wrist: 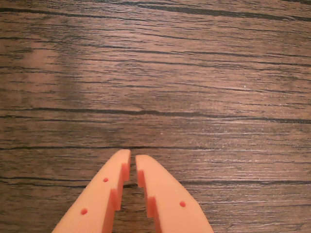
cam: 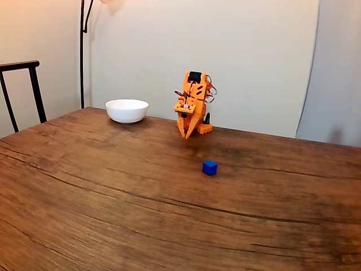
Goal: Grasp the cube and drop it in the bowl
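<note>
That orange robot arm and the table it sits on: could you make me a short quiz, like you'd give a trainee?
1. True or false: the blue cube already lies in the white bowl.
2. In the fixed view, the bowl stands on which side of the orange arm? A) left B) right C) behind it
3. Fill in: in the wrist view, the gripper has its fingertips nearly together, with ______ between them.

Key:
1. False. The cube lies on the wooden table, in front of the arm.
2. A.
3. Nothing; bare wood shows through the narrow gap.
</note>
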